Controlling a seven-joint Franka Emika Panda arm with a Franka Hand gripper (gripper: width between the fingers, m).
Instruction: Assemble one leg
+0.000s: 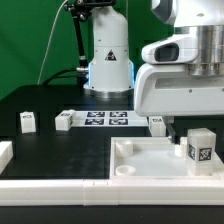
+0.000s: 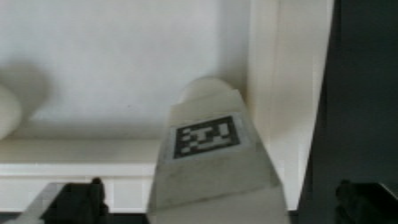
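Note:
A leg, a small white block with a marker tag, stands upright on the large white tray-like piece near the exterior view's right. My gripper hangs just above it, with one dark finger showing beside it. In the wrist view the leg lies between my two dark fingertips, with gaps on both sides. The gripper is open and holds nothing. The tray-like piece's surface fills the background there.
Three more legs stand on the black table: two at the exterior view's left and one behind the tray-like piece. The marker board lies in the middle. The arm's base stands behind it. Another white part sits at the left edge.

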